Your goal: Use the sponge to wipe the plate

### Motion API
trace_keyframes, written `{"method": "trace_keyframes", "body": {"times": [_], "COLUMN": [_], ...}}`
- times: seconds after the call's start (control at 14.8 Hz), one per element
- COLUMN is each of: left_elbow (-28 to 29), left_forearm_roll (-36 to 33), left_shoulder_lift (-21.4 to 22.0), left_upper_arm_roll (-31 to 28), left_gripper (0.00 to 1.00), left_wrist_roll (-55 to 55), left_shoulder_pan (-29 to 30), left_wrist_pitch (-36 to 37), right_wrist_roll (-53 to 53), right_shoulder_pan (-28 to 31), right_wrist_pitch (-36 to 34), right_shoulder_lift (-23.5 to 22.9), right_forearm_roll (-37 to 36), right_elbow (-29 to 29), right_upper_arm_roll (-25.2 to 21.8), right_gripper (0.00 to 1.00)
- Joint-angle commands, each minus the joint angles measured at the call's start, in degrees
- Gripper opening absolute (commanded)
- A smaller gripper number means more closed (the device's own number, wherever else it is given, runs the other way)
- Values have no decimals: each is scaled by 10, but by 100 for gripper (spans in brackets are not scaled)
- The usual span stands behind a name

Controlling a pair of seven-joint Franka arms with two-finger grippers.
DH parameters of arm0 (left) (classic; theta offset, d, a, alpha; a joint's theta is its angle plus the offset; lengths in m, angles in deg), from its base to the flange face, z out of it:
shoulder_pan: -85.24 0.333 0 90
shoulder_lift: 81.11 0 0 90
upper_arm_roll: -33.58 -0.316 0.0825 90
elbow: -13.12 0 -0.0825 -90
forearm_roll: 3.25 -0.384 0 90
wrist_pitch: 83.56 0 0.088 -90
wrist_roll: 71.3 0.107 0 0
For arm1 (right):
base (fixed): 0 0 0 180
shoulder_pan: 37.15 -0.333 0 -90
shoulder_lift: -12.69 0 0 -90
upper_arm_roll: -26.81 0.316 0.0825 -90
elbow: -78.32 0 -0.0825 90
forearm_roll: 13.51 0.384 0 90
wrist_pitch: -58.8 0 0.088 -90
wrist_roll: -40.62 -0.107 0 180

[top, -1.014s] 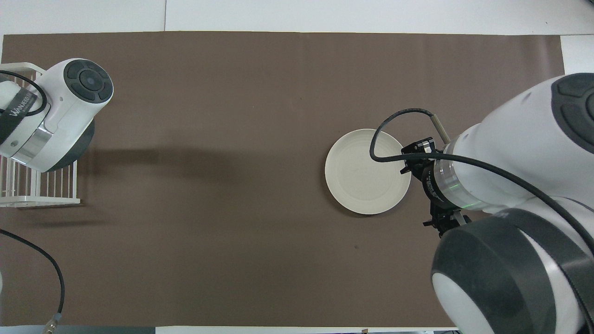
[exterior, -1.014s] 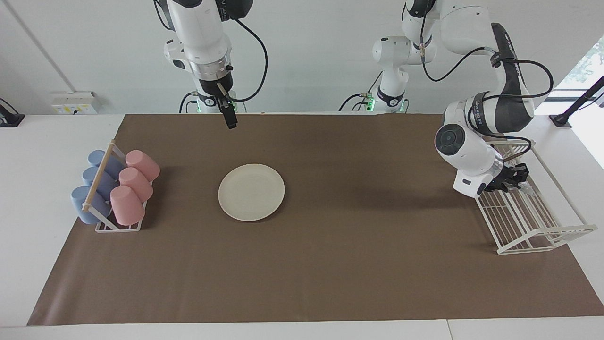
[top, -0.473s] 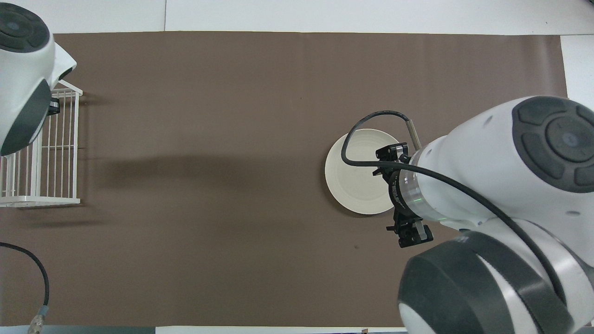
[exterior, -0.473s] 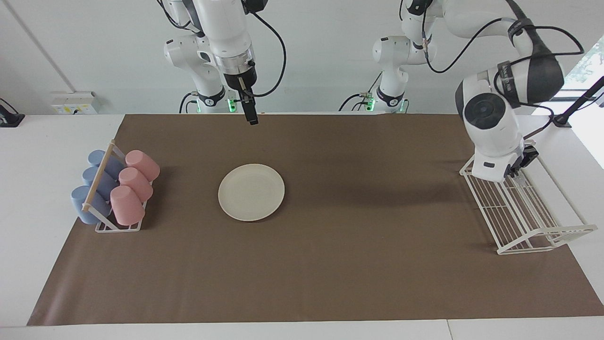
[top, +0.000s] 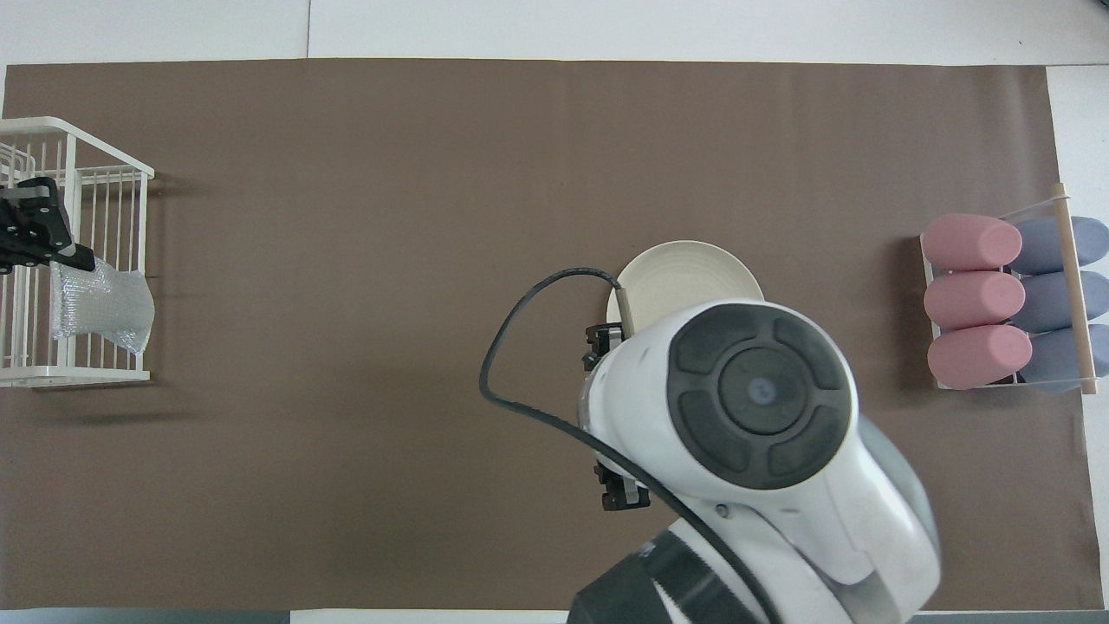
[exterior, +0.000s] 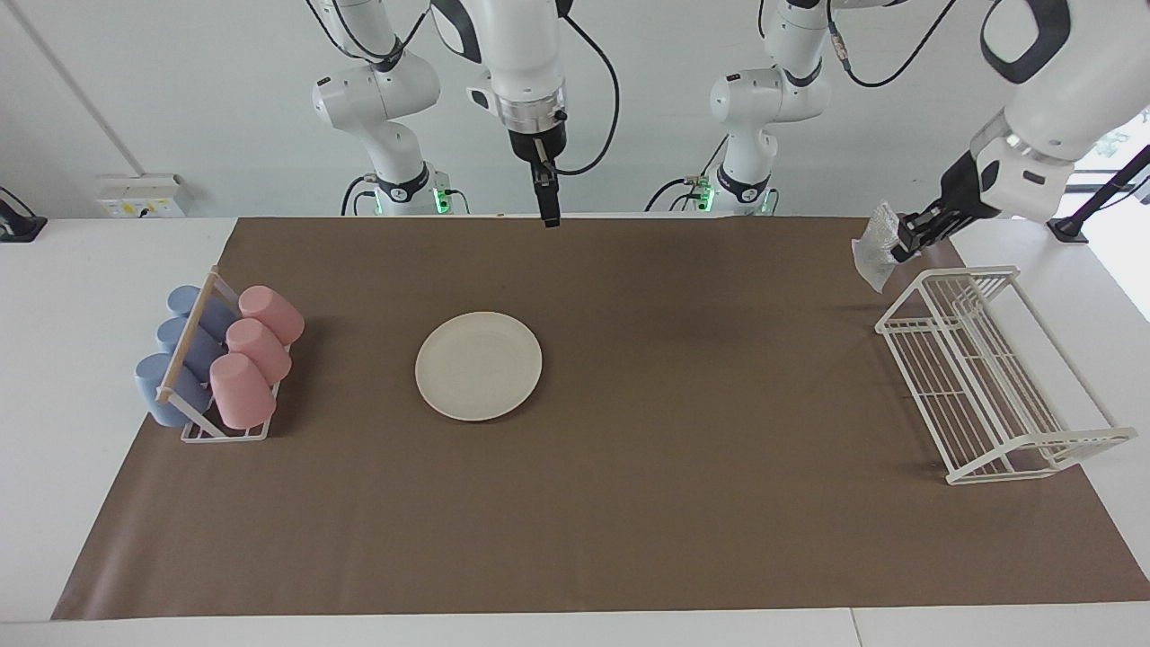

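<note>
The cream plate (exterior: 479,365) lies flat on the brown mat, toward the right arm's end; in the overhead view (top: 684,270) the right arm covers part of it. My left gripper (exterior: 899,243) is shut on the silvery mesh sponge (exterior: 872,245) and holds it in the air above the white wire rack (exterior: 988,395). In the overhead view the left gripper (top: 76,258) and the hanging sponge (top: 100,299) show over the rack (top: 87,182). My right gripper (exterior: 549,214) hangs raised over the mat, apart from the plate.
A rack of pink and blue cups (exterior: 216,359) lying on their sides stands at the right arm's end, also in the overhead view (top: 1005,303). The brown mat (exterior: 683,503) covers the table between the racks.
My left gripper has risen out of the wire rack with the sponge in it. My right arm has swung toward the table's middle, uncovering the cup rack in the overhead view.
</note>
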Motion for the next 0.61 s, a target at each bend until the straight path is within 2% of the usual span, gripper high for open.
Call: {"method": "trace_keyframes", "body": {"times": [0.0, 0.14, 0.2, 0.34, 0.54], "left_elbow": [82, 186, 260, 371, 458], "left_forearm_roll": [146, 230, 274, 363, 490], "left_shoulder_lift": [39, 94, 128, 173, 186], "left_upper_arm_roll": [1, 0, 0, 0, 1], "left_gripper": [0, 0, 0, 0, 0], "left_wrist_roll": [18, 57, 87, 151, 202], "left_shoulder_pan": [24, 30, 30, 27, -5], "left_wrist_pitch": [0, -39, -73, -129, -181], "right_wrist_roll": [-13, -14, -23, -60, -63], "right_shoulder_pan": [1, -3, -7, -8, -16], "right_wrist_pitch": [8, 9, 16, 51, 60], "right_shoulder_lift": [-20, -17, -19, -22, -28], "right_forearm_roll": [10, 10, 18, 45, 45], "right_elbow": [-21, -17, -18, -16, -17], "right_upper_arm_roll": [0, 0, 0, 0, 1], "right_gripper": [100, 100, 100, 100, 100]}}
